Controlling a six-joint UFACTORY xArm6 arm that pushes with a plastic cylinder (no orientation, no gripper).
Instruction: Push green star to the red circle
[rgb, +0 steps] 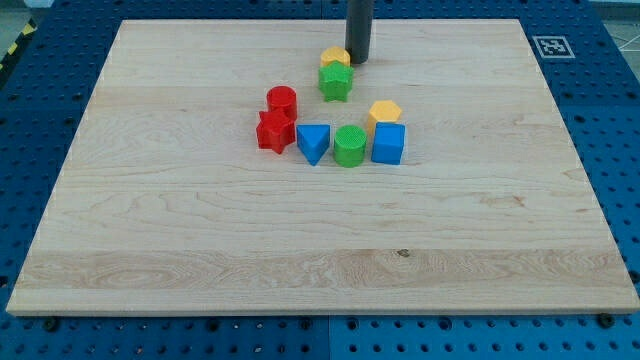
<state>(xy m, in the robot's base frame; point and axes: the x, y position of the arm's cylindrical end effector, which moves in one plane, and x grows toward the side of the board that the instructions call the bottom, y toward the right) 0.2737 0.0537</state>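
Observation:
The green star (336, 82) lies on the wooden board, right of and above the red circle (282, 101), with a gap between them. A yellow block (335, 58) sits touching the green star's top edge. My tip (358, 60) stands just right of the yellow block and above-right of the green star. The rod rises out of the view's top.
A red star (275, 131) lies directly below the red circle. To its right stand a blue triangle (314, 142), a green circle (349, 146), a blue cube (389, 144) and a yellow hexagon (383, 113). The board (200, 260) lies on a blue perforated table.

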